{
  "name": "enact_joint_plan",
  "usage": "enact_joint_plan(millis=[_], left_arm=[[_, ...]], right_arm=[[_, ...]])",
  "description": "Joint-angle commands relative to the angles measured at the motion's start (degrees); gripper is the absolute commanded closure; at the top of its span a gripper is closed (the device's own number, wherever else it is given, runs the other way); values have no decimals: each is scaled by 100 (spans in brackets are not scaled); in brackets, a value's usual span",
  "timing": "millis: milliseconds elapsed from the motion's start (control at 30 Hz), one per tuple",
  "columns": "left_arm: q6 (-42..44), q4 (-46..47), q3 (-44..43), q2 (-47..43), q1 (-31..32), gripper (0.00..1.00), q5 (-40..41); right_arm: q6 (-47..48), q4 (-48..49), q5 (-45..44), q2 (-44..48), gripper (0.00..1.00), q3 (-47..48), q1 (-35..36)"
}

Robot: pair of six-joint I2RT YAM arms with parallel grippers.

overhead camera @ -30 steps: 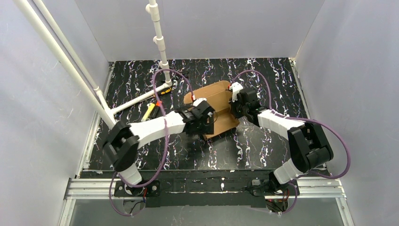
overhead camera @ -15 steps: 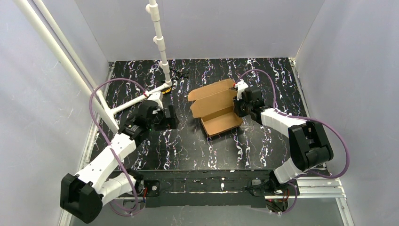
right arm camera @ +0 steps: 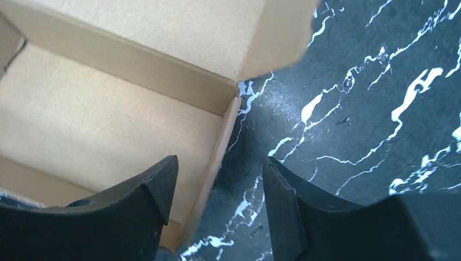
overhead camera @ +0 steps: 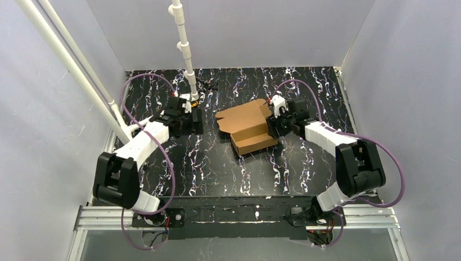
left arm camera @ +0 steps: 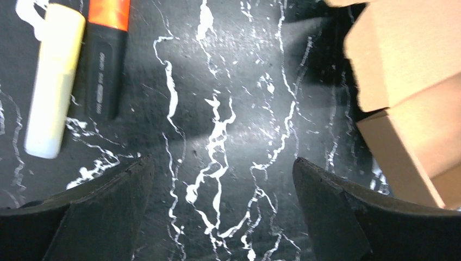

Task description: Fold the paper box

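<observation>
paper box (left arm camera: pixel 413 81): cut by right edge | marker (left arm camera: pixel 104 70) (orange-capped): top cropped

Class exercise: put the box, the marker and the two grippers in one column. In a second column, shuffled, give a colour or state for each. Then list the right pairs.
Column one
1. box
2. left gripper
3. right gripper
4. marker

Column two
A. black with an orange end, lying flat
B. open, one finger on each side of a box wall
C. brown, lid up
D. open above bare tabletop

Pairs: 1-C, 2-D, 3-B, 4-A
</observation>
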State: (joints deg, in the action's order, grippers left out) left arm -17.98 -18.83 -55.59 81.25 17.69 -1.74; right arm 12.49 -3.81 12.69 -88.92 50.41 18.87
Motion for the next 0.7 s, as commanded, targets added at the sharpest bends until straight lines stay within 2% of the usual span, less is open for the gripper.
enact_joint_plan(millis=[0, 67, 267, 533, 667], left_arm=[[807, -450, -499, 450, -28, 2, 627], [992, -505, -675, 718, -63, 2, 772], [1329, -643, -1282, 1346, -265, 14, 615], [1629, -906, -1926, 1994, -801, 27, -239], [1863, -1181, -2270, 2350, -989, 41, -572]], right_arm=[[1339, -956, 429, 482, 31, 504, -53], [1508, -999, 582, 753, 29, 440, -112], [1687, -1120, 982, 915, 27, 364, -261], [1678, -1159, 1113, 936, 26, 362, -389], [1675, -1161, 1130, 920, 25, 356, -393]])
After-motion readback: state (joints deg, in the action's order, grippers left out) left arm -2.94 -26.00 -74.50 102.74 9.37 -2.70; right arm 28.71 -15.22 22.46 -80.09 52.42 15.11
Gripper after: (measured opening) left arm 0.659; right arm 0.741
